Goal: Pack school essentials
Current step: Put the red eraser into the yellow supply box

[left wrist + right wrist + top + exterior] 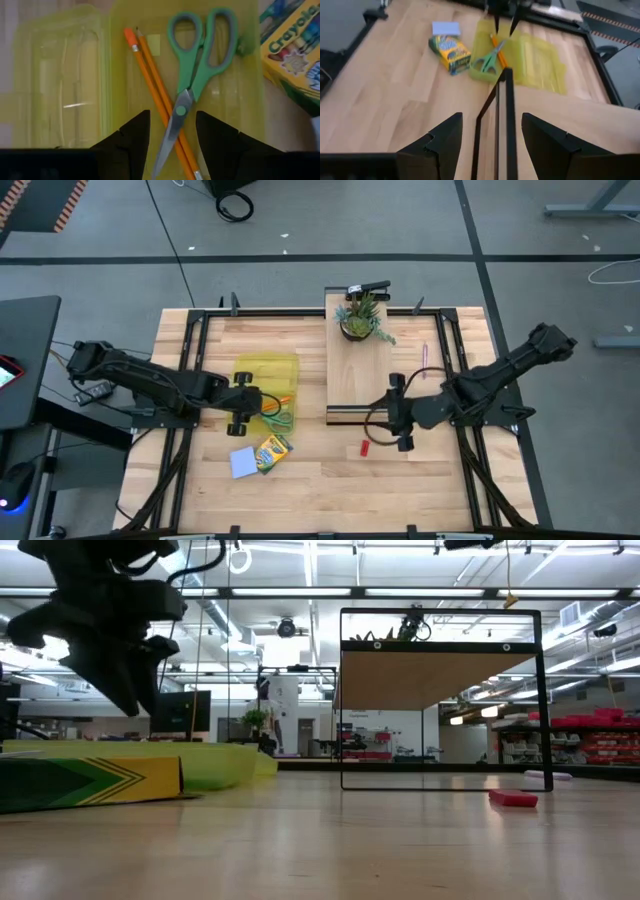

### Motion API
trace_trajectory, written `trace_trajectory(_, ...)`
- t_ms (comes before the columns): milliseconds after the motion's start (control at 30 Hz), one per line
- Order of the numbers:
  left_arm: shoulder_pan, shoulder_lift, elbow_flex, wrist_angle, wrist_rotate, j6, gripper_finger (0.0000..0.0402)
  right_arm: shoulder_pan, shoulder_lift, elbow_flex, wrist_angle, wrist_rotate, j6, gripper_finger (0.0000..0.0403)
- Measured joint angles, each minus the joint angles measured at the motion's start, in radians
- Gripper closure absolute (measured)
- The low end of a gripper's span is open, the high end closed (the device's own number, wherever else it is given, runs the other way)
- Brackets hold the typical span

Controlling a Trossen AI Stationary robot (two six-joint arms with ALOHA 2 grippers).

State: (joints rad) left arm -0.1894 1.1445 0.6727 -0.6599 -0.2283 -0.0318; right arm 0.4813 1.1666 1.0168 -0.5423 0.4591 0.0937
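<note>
Left pincer (243, 402) and right pincer (399, 412), both fingers parted, over the table.

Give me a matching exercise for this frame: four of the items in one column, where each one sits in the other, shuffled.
Things:
1. green-handled scissors
2. red block
3. purple pen
4. pale blue notepad

Places:
A. on the bare wood near the right gripper
B. on the table beside the crayon box
C. inside the open yellow case, lying across the orange pencil
D. on the table to the right of the potted plant

Pairs: 1-C, 2-A, 3-D, 4-B
</note>
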Motion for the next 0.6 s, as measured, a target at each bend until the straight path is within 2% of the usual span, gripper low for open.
trace_trajectory(233,-0.005,-0.058,0.000,0.036,0.003,-0.013,0.0235,0.019,0.133,0.009,0.018,-0.005,-0.011,0.0192)
trace_trajectory(500,-0.006,-0.138,0.022,0.045,0.004,-0.030,0.0235,0.028,0.278,0.089,0.000,-0.072,-0.001,0.0192)
trace_trajectory(600,-0.006,-0.156,0.034,0.046,0.005,-0.037,0.0235,0.028,0.338,0.144,-0.060,-0.082,0.014,0.0192)
